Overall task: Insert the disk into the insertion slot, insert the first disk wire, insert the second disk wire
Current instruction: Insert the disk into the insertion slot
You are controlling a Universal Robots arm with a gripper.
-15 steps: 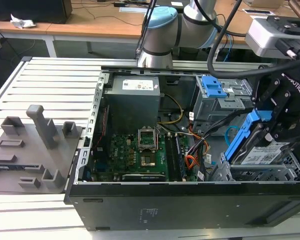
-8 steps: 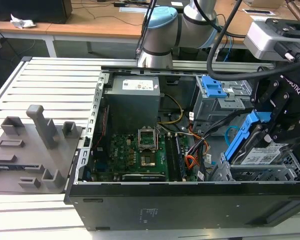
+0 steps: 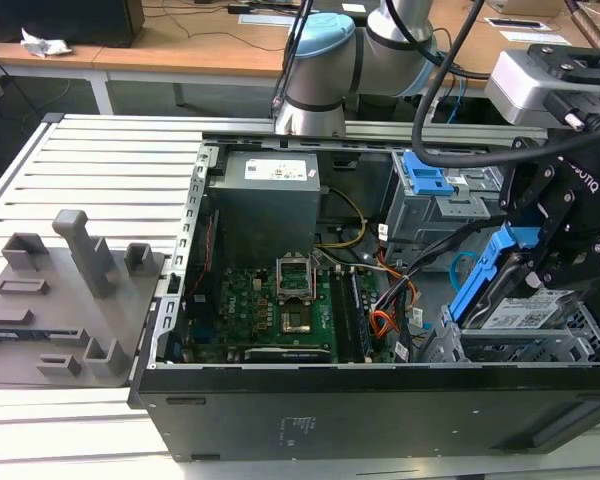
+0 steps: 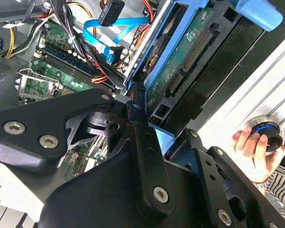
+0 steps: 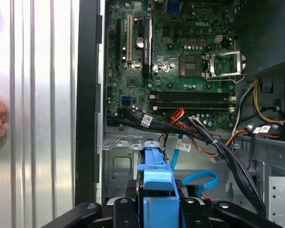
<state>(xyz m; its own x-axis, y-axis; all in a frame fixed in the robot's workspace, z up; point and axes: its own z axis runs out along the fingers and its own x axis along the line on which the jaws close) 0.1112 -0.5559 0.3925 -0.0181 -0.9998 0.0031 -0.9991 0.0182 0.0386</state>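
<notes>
Leaning at a tilt, the disk (image 3: 525, 315) in its blue frame has its low end at the drive cage (image 3: 540, 348), in a corner of the open computer case (image 3: 380, 410) on the table (image 3: 90, 170). The hand (image 3: 535, 270) is at the frame's raised end. A light-blue cable (image 3: 466, 266) loops just beside. The cage wall hides how deep the disk sits.

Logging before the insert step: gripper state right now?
Gripper: jaws part open, at the raised end of the disk's blue carrier, tilted over the insertion slot.
</notes>
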